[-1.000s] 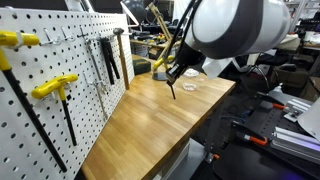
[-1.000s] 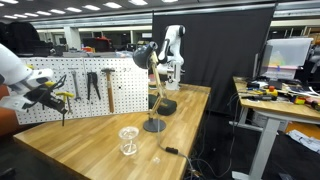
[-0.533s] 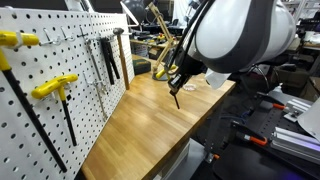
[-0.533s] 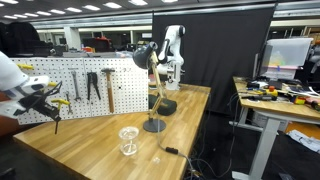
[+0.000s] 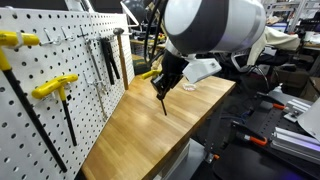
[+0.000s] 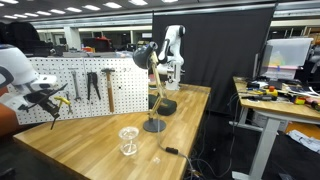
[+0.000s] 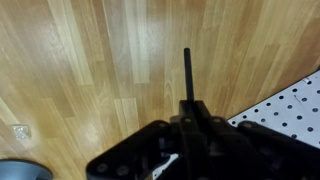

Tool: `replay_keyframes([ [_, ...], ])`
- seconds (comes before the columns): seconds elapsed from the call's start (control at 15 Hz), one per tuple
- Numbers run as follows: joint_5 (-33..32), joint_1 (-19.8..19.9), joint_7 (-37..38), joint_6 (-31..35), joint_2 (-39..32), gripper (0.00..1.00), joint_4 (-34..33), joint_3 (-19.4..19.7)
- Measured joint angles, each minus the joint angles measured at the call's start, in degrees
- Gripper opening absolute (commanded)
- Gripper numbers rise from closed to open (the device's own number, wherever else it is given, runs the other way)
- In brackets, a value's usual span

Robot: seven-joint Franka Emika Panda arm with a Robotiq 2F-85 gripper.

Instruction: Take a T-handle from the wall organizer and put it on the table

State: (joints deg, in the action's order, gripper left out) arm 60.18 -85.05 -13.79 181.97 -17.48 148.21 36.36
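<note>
The pincer [image 5: 160, 86] is clenched on a T-handle [image 5: 164, 101]. It grips the tool about midway down the black shaft, which points down to the tabletop [image 5: 140, 140]. In the wrist view the same shaft [image 7: 187, 70] comes out from between the dark fingers of the pincer [image 7: 190, 112] and runs over the wooden boards.

The T-handle is off the wall organizer and hangs in the air over the tabletop, near the edge where the pegboard [image 5: 45, 120] stands. The tip of the shaft is well above the wood.

In an exterior view the pincer [image 6: 46, 103] with the T-handle [image 6: 60, 99] is just in front of the pegboard [image 6: 90, 70], at the end of that edge which is far from the lamp [image 6: 152, 95].

2 other T-handles with yellow grips hang on the pegboard, one high [image 5: 15, 40] and one lower [image 5: 55, 87]. Some dark tools [image 5: 110, 55] hang further along it.

A clear glass [image 6: 127, 141] stands near the front edge of the tabletop [image 6: 100, 155], well apart from the pincer. The lamp stands behind it, toward the middle.
</note>
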Motion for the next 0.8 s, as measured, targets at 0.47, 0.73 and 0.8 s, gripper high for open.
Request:
replay_keyframes([
  [0.47, -3.8, 11.8, 10.9, -6.8, -4.6, 0.02, -5.0, -7.3],
  [0.73, -10.6, 20.9, 20.7, -8.0, -8.5, 0.02, -6.7, -15.1],
  [0.8, -13.1, 23.7, 23.4, -8.0, -8.9, 0.02, -7.0, -17.5],
])
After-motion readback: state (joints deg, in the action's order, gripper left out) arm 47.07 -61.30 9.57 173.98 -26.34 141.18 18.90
